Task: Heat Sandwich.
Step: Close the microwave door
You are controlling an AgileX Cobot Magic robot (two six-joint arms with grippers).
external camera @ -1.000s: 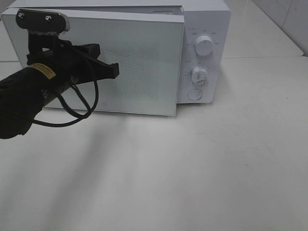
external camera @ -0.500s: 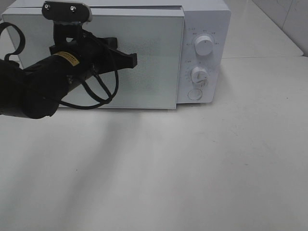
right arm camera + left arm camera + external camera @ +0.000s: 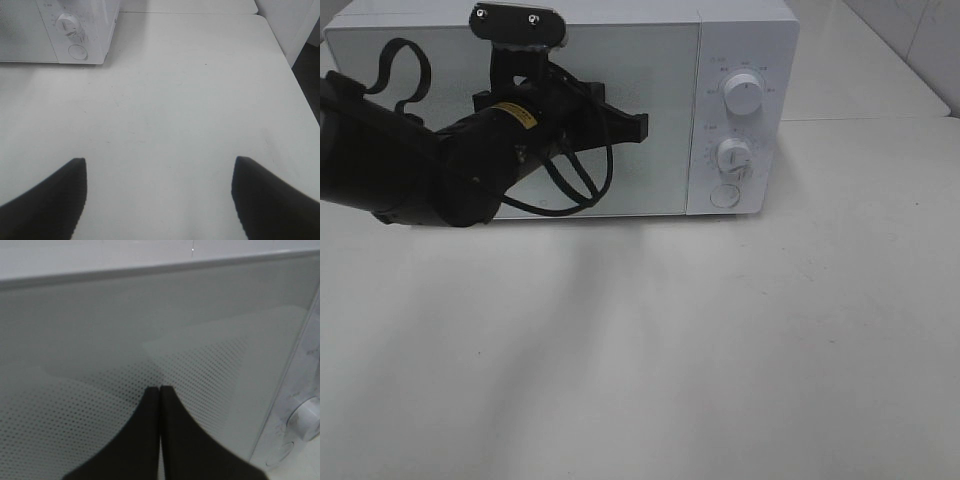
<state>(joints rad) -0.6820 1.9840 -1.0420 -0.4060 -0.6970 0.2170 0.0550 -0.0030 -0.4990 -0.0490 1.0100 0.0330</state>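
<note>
The white microwave (image 3: 745,60) stands at the back of the table with its glass door (image 3: 660,120) flush with the body. My left gripper (image 3: 642,126) is shut, empty, with its tips against the door's dotted glass; in the left wrist view (image 3: 159,390) the fingers are pressed together on the door (image 3: 100,340). My right gripper (image 3: 159,172) is open and empty over bare table; it is out of the exterior high view. The sandwich is hidden.
Two white knobs (image 3: 743,95) (image 3: 734,155) and a round button (image 3: 724,196) sit on the microwave's panel; the lower knob also shows in the right wrist view (image 3: 69,21). The white table (image 3: 720,350) spreads in front. Its right edge (image 3: 290,65) drops off.
The microwave door has swung from ajar to shut. My left gripper moved right and toward the microwave, pushing on the door. The right arm has not visibly moved.
</note>
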